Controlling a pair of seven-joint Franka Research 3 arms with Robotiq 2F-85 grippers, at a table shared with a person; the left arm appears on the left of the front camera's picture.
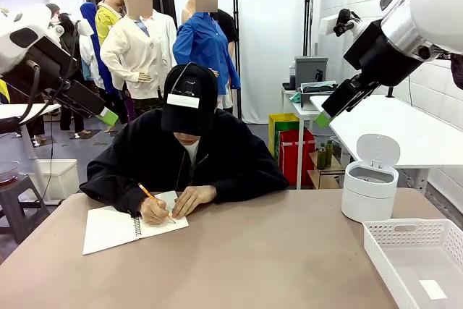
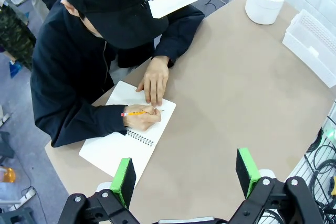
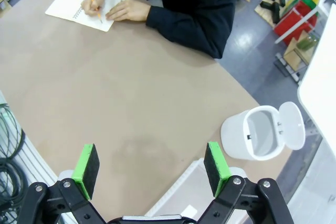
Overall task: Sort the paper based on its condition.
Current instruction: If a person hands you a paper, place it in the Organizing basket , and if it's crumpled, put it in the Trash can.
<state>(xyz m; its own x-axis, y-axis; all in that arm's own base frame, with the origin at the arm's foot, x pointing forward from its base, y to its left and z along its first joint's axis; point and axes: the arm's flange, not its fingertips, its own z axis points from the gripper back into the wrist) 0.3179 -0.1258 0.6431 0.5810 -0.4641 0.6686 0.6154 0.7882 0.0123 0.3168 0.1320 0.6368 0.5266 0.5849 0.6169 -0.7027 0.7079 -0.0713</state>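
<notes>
The paper [image 1: 108, 228] is found as the open page of a spiral notebook [image 2: 140, 138], which lies on the table [image 1: 239, 265] at its far edge, before a seated person [image 1: 184, 157]. An orange pencil [image 1: 147, 193] is held to the page by the person's right hand [image 1: 154, 211]. The person's left hand [image 1: 192, 199] is laid flat on the same page, just beside it.

In the front view both arms are seen raised well above the table. A white slip [image 1: 432, 289] is shown lying in the white basket [image 1: 376, 240] at the near right corner. A white bin [image 1: 369, 197] is placed just beyond the basket, with its lid tipped up.

The bin's inner wall is exposed from above in the right wrist view, where red and yellow crates [image 3: 296, 17] are seen on the floor past the table. The wire binding is made plain in the left wrist view.

The left fingers [image 2: 124, 179] are spread wide with nothing between them. The right fingers [image 3: 86, 170] are likewise released and bare.

Any writing on the page is too small to be read.
</notes>
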